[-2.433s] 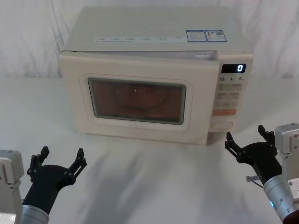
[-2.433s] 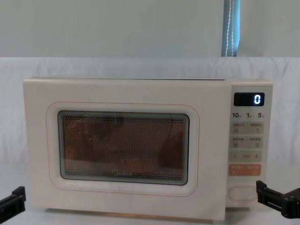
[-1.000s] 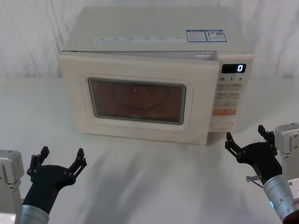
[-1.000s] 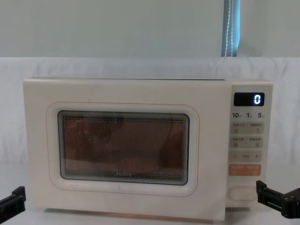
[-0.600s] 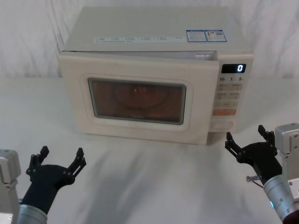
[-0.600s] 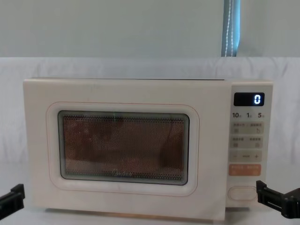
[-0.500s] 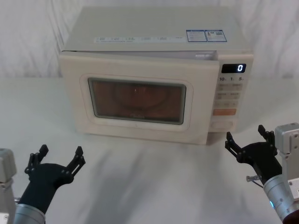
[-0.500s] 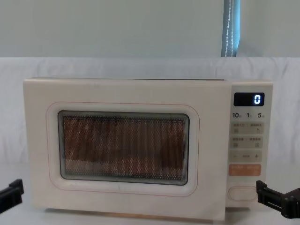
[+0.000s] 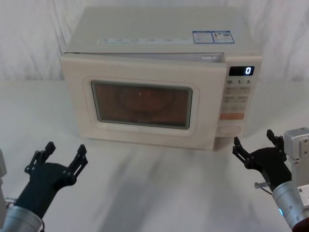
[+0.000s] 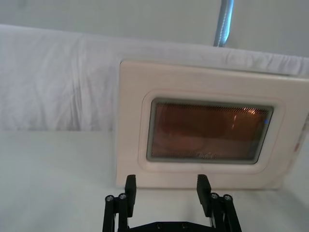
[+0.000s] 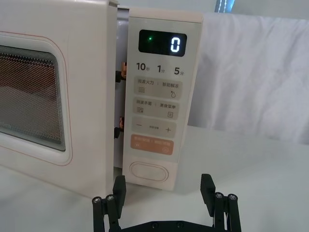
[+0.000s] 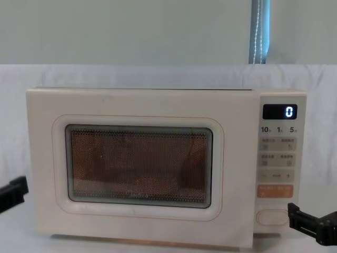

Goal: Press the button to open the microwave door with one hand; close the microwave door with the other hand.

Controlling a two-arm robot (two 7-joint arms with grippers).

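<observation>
The cream microwave door with its dark glass window stands slightly ajar, its right edge a little out from the control panel. The gap shows in the right wrist view beside the door. The wide blank button sits at the panel's bottom, under the orange key. My right gripper is open, low on the table, just in front of the button and apart from it. My left gripper is open too, lifted off the table before the door's left half, not touching it.
The microwave body stands on a white cloth-covered table with a white draped backdrop behind. The display reads 0 and the oven's inside glows orange. Bare cloth lies between the two grippers.
My left gripper has risen and moved forward toward the door. The right gripper, the door and the button have not moved.
</observation>
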